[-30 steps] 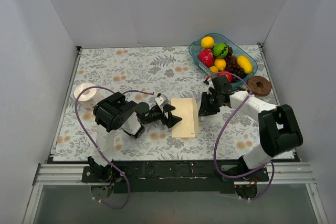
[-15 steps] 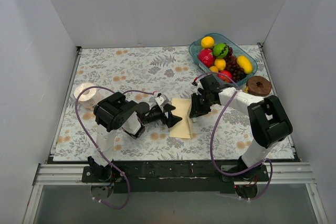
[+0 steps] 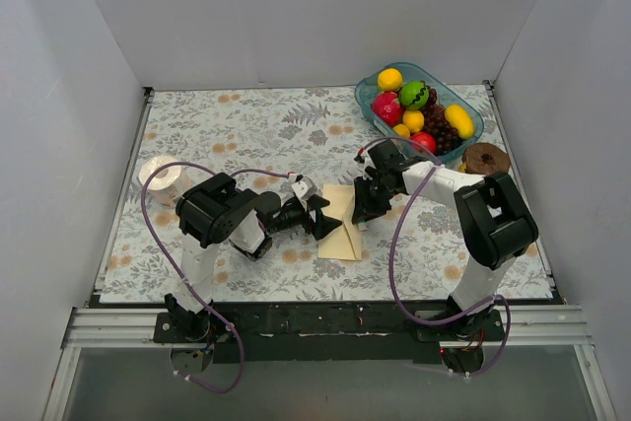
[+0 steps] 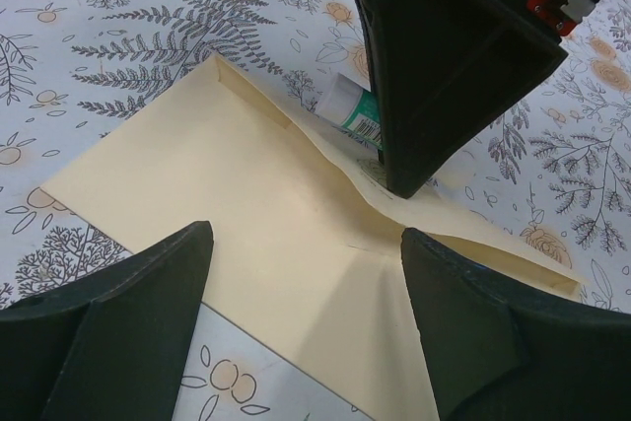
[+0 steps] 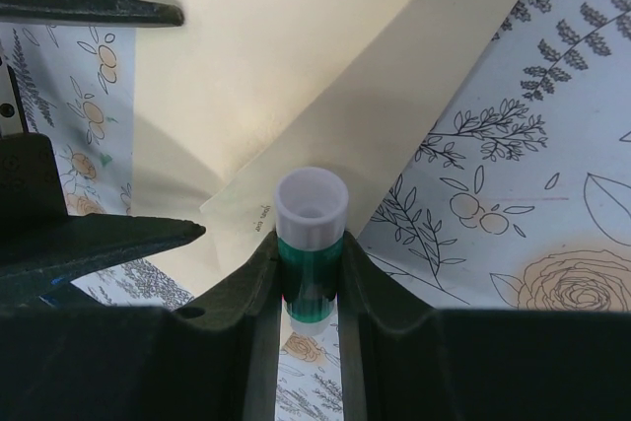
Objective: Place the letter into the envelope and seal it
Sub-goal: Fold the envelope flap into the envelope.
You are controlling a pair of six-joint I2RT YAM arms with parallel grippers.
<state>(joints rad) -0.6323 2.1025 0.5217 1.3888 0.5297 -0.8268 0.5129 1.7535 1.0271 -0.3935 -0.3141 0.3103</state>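
Observation:
The pale cream envelope (image 3: 342,225) (image 4: 237,184) (image 5: 296,36) lies on the floral cloth between the arms. My left gripper (image 3: 322,218) (image 4: 306,244) is open, both fingertips over the envelope's left part, holding nothing. My right gripper (image 3: 364,206) (image 5: 309,253) is shut on a green glue stick (image 5: 311,234) (image 4: 350,110), whose white end points down at the envelope's flap along the right edge. The flap is partly raised there. The letter is hidden.
A blue basket (image 3: 464,141) of toy fruit stands at the back right, with a brown round disc (image 3: 486,160) beside it. A roll of tape (image 3: 163,179) lies at the left. White walls close in three sides.
My right gripper has carried the glue stick leftward onto the envelope's right edge, and the envelope looks narrower from above. The left gripper has hardly moved.

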